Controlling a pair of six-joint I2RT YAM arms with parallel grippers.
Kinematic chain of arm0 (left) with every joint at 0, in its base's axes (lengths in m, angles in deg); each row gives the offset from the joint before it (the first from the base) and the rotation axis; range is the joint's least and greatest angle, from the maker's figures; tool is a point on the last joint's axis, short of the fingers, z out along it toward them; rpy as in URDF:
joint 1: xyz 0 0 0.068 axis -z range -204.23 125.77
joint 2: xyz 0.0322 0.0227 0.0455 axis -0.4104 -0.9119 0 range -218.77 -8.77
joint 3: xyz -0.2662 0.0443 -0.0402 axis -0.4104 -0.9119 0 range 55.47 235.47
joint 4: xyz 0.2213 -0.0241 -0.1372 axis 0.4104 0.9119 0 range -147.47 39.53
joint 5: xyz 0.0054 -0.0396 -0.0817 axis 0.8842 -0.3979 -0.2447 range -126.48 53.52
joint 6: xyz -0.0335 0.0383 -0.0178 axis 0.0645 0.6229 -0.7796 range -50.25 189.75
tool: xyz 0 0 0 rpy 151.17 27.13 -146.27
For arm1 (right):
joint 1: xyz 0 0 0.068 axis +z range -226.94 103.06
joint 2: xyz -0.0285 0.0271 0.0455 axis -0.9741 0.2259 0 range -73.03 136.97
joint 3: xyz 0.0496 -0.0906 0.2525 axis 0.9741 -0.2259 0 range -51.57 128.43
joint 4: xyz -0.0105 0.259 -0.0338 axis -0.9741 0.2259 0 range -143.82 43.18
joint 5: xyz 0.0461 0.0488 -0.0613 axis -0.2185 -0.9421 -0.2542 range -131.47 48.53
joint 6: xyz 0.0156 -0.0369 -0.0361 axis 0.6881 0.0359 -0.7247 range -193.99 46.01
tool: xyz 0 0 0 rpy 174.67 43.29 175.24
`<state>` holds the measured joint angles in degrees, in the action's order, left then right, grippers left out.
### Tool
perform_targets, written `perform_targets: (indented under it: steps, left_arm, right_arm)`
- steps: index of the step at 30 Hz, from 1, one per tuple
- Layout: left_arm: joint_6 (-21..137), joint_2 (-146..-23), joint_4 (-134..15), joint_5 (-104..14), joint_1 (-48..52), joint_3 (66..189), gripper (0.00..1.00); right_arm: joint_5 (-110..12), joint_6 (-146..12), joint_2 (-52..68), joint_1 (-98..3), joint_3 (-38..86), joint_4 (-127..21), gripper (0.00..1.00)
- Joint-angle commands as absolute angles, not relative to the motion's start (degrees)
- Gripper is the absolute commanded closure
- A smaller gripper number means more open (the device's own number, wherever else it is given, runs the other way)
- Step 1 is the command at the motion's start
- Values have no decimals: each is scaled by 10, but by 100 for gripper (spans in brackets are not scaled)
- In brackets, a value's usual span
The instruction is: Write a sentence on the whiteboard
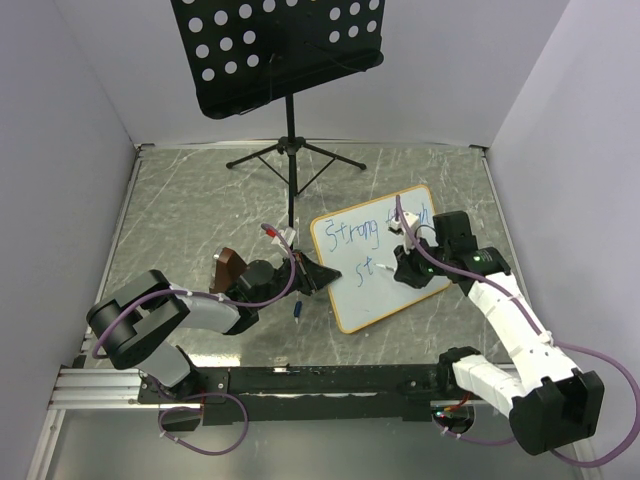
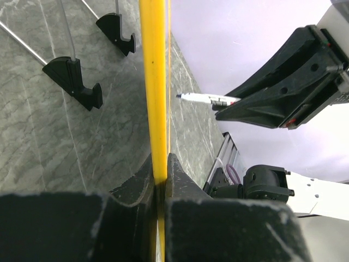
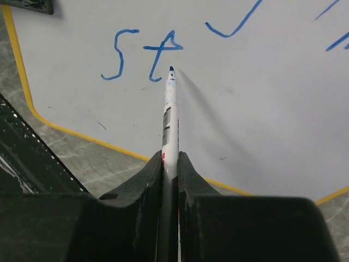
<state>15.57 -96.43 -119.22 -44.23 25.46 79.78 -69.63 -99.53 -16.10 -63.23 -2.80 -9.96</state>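
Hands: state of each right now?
Left hand: closed, clamping the whiteboard by its frame edge.
Right hand: closed, holding the marker.

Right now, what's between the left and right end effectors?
Top view: only bare whiteboard and the blue St. Left end effector clamps the board's edge; right end effector holds the marker.

What you cannot read from here
The right gripper covers the middle of the second word of the sentence on the whiteboard; your right wrist view cuts its upper line off at the top edge, and the rear of the marker is buried between the fingers.
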Motion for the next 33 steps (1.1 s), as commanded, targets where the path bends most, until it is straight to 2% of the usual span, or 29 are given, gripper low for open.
perform_targets:
  steps: [1, 33]
  left_arm:
    - [167, -944, -1267, -451, 256, 796, 99]
    - [166, -946, -1265, -452, 257, 798, 99]
  right_arm:
    - [-704, -981, -175, -645, -13, -129, 100]
    - [-729, -1005, -195, -669, -46, -148, 100]
